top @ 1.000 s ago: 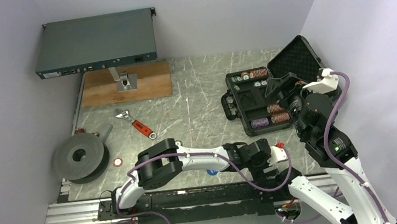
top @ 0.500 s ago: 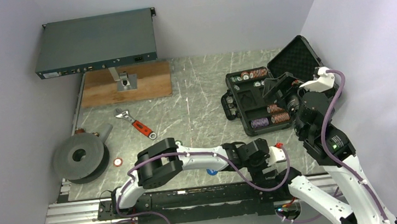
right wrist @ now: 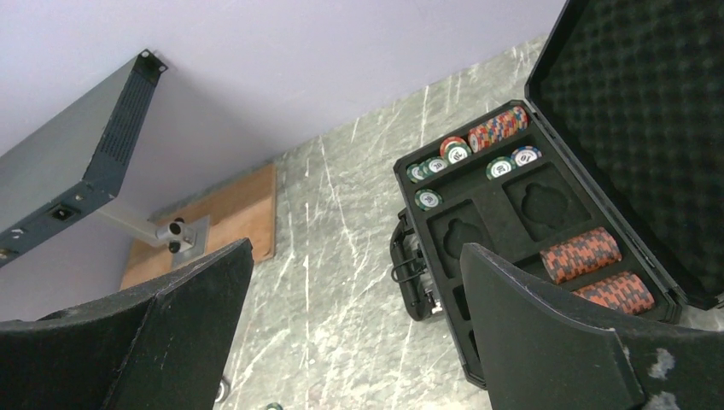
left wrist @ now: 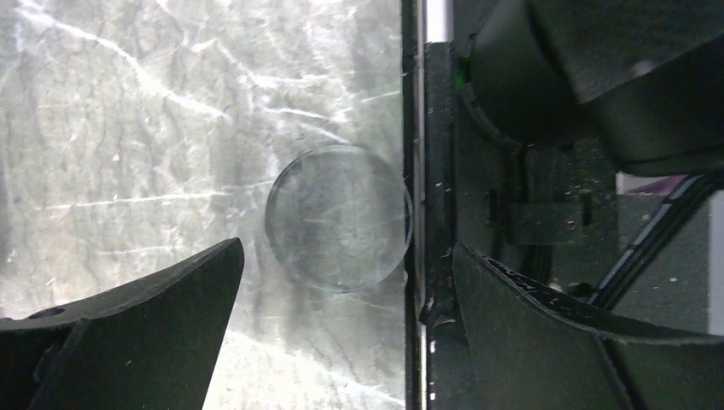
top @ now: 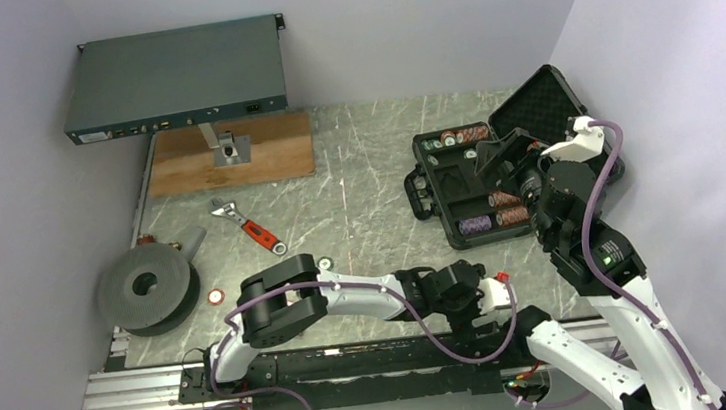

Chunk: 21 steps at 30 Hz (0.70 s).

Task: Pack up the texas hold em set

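Since a second ago, brings the left gripper (left wrist: 346,256) a little leftward along the table's (top: 357,185) near edge and tips the right gripper (right wrist: 357,248) closer over the case (top: 447,182). Holds both sets of jaws spread wide, gripping nothing. Frames between the left jaws a round flat disc (left wrist: 339,218) lying at the near edge, just beside the black rail (left wrist: 435,171). Finds the case open at the table's right side toward the far edge, lid (top: 542,105) propped up, chip stacks (top: 511,216) in some foam slots, other recesses bare. Judging by looks: thin, light, rigid, smooth disc, apt to skate from a flat pinch; best to close across its rim, low at the tabletop, minding the rail. Expect heft and stiffness from the case; take the lid edge to shut, the handle (right wrist: 401,265) to carry.
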{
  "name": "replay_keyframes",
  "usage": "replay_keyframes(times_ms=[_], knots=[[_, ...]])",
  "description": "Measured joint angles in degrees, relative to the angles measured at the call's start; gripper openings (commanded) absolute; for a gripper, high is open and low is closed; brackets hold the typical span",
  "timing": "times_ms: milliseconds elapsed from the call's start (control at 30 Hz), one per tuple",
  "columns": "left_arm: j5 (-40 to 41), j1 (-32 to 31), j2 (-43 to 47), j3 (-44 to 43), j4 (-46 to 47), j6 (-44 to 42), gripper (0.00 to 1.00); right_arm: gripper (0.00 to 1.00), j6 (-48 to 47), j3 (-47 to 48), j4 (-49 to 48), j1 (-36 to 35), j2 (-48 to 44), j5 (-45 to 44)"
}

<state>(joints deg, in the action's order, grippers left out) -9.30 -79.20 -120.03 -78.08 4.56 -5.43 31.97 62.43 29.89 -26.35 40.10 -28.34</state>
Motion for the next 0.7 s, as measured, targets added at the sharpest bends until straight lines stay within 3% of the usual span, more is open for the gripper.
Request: replay_keyframes(times_ms=[700], knots=[[4.48, -2.6, -1.88, 0.5, 7.23, 1.22, 0.89, 0.95, 0.87, -0.15, -0.13, 0.02, 1.62, 1.84]])
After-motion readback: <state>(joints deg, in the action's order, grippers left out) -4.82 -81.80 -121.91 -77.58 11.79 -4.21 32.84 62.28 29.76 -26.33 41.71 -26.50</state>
